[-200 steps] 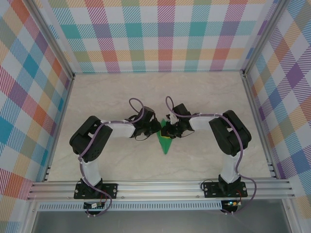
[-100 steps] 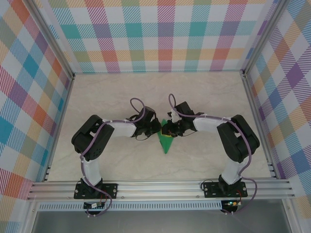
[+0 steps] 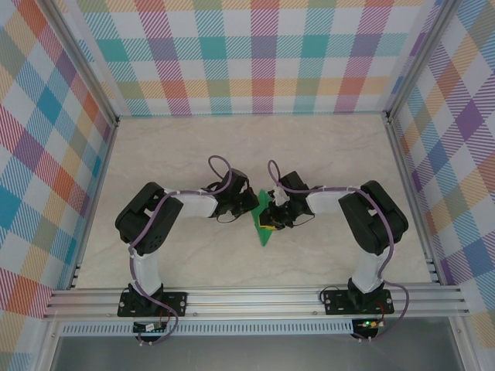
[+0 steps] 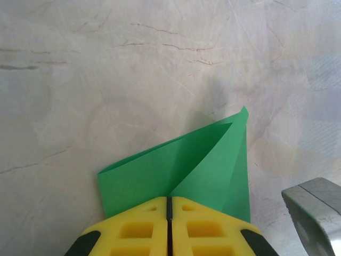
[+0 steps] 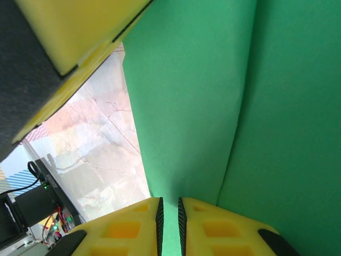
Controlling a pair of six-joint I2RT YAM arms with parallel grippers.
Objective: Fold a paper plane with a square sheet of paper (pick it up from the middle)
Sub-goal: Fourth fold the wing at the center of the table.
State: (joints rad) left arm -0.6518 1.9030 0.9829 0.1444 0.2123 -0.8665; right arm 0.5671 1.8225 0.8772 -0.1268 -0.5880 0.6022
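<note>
Both arms meet over the middle of the bench (image 3: 155,154), well clear of its edges, so each can work one side of the green paper (image 4: 181,165). The left fingers (image 4: 133,229) are pinched tight on one edge, likely to pin it while a crease is pressed. The right fingers (image 5: 122,229) stand narrow, no layer caught between them. The paper is a creased, pointed wedge with its tip toward the bench's near edge and its folded layers slightly apart.
</note>
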